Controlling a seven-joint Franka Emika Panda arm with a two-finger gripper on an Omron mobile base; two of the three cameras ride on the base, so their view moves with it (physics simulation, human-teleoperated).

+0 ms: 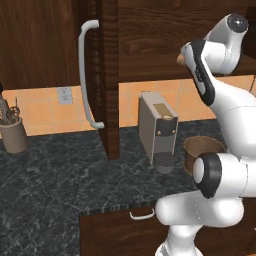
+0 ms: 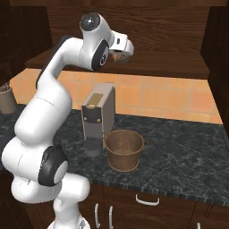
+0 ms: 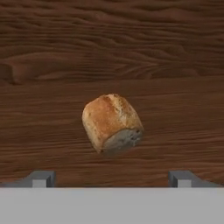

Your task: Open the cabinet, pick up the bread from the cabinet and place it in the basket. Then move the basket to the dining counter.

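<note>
- I have the cabinet door swung open toward me; its edge and long curved silver handle stand at the centre of the left base view.
- The arm reaches up into the open cabinet, with the gripper level with the shelf.
- In the hand view, the two finger tips stand wide apart at the bottom edge, with nothing between them. The jaws are spread and hold nothing.
- The bread lies on the wooden shelf straight ahead of the gripper, roughly centred between the two tips and clear of both. It is a small golden-brown chunk, with a paler cut face turned down and to the right in that view.
- From the right base view I see only a sliver of the bread, just under the hand, on the shelf edge.
- The basket sits on the black speckled counter, below the open cabinet and just right of the coffee machine, nearly touching it. I see nothing in it.
- In the left base view, the arm covers part of the basket; its rim shows beside the coffee machine.
- A grey utensil cup stands far left on the same counter, well apart from the basket.
- A drawer handle shows below the counter edge.
</note>
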